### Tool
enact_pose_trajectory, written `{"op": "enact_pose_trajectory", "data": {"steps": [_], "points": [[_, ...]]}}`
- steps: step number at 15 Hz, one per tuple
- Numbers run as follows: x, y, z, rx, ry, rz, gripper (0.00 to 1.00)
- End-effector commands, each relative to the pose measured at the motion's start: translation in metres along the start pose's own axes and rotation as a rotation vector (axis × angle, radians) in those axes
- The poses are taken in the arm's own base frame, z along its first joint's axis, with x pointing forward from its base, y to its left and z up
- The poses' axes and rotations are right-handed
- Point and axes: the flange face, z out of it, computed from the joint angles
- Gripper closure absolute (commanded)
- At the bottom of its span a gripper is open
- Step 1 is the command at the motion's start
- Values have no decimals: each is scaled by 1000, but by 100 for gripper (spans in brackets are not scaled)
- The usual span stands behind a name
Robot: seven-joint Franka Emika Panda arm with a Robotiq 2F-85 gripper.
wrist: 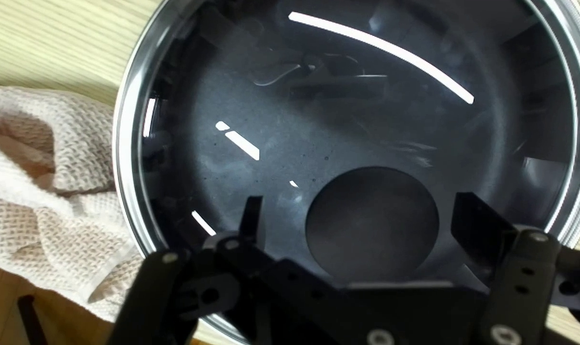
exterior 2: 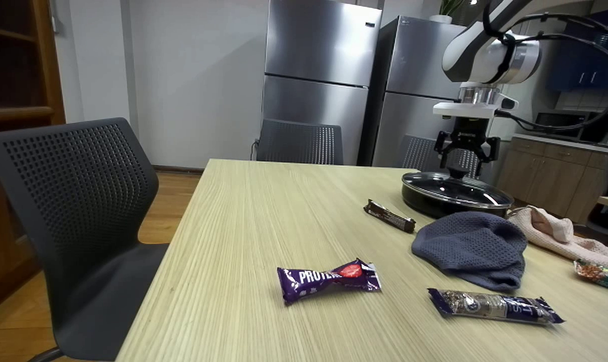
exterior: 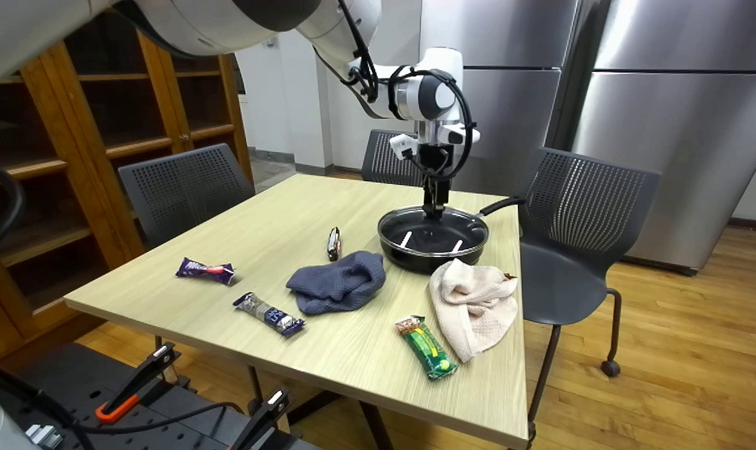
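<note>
My gripper is open and empty. In both exterior views, the gripper points straight down over a black pan. The pan wears a glass lid with a metal rim. The lid's round black knob lies between my two fingers in the wrist view, with a gap on both sides. In an exterior view the knob stands just below and between the fingertips. The pan's handle points away toward a chair. The far finger is hidden in an exterior view.
A blue cloth and a pale pink cloth lie beside the pan. Wrapped bars lie on the table: brown, purple, clear-and-blue, green. Chairs surround the table.
</note>
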Motion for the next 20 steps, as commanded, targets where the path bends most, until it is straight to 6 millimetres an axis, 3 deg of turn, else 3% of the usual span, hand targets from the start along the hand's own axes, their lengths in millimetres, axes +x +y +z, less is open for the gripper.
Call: {"op": "enact_pose_trajectory", "data": {"steps": [1,5,6,11,20], "points": [[4,-7,-5,1,7,19,26],[5,-7,-9,19,-12,11,58],[5,-6,-10,22,-13,12,61],[0,-5,-22,16,0,0,61],[-24,-3,-78,38,22,-36,61]]}}
